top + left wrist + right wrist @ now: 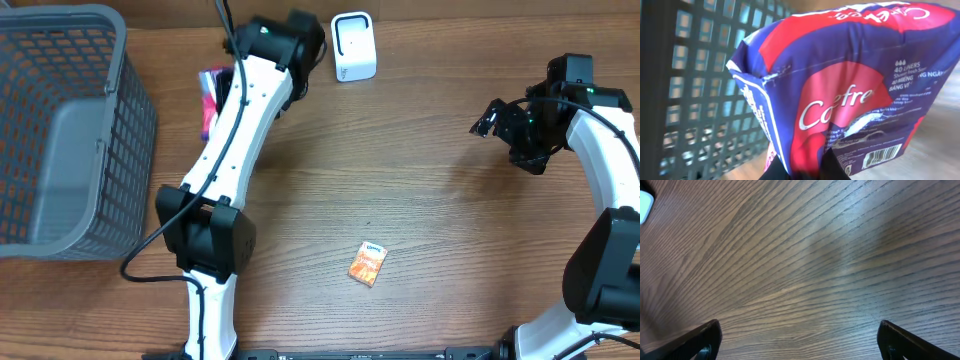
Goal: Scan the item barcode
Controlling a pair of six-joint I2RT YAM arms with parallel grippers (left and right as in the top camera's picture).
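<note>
Left gripper (805,169) is clamped on the lower edge of the pack (840,75), dark fingers (776,169) pinching soft purple-and-red film. The pack sits left of the scanner (353,45), with the left arm's wrist between the two. It is clear of the table (805,255). Right gripper (800,347) hangs well to the right of the scanner, jaws wide apart, nothing between them, bare wood below.

Now the worries. The barcode (882,157) lies low on the pack, just beside the right-hand finger. If the film creeps in the grip, that finger could cover the bars. The hold is only an edge pinch on a squashy bag, so a quick swing toward the scanner may let it flop or slide out.

The basket (60,130) stands on the far side of the pack from the scanner, close behind it in the wrist view. A wide turn could catch a corner in the mesh. The scanner is small and light-looking, and the wrist is already near it, so a careless approach might knock it askew. Shiny, wrinkled film could also spoil the read unless the barcode faces the scanner squarely.

The orange packet (368,263) lies well toward the robot from the scanner, out of the way.
</note>
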